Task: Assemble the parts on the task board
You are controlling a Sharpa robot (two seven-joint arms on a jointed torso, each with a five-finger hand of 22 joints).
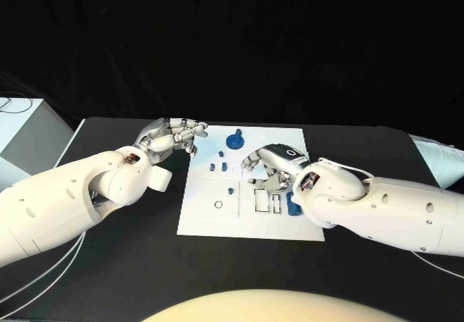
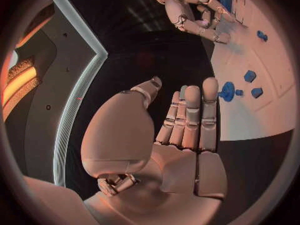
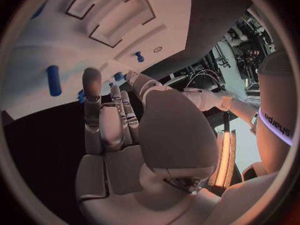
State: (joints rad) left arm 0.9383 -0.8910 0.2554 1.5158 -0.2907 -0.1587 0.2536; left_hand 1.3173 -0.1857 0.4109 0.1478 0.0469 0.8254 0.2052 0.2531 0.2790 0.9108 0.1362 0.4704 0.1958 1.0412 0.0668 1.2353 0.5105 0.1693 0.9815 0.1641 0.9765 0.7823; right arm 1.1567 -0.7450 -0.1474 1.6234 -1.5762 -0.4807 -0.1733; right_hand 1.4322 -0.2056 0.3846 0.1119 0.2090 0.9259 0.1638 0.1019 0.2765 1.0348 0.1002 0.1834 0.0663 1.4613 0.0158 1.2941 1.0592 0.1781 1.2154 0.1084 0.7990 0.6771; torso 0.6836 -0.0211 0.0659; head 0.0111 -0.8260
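Note:
The white task board (image 1: 247, 225) lies mid-table. A round blue part (image 1: 235, 141) stands near its far edge, small blue parts (image 1: 218, 164) sit below it, and a longer blue part (image 1: 293, 205) lies by the board's right side. My left hand (image 1: 174, 137) hovers at the board's far left corner, fingers partly bent and close together, holding nothing (image 2: 187, 120). My right hand (image 1: 271, 165) hangs over the board's middle right, above the rectangular slots (image 1: 261, 200), fingers partly curled and empty (image 3: 109, 120). The right wrist view shows a blue cylinder (image 3: 54, 80) and a small blue peg (image 3: 139, 56) on the board.
A raised white square with a small hole (image 1: 220, 201) sits on the board's left half. A white box (image 1: 21, 134) stands off the table's left edge, and cables (image 1: 39, 275) trail at the near left. A pale object (image 1: 440, 157) lies at the right edge.

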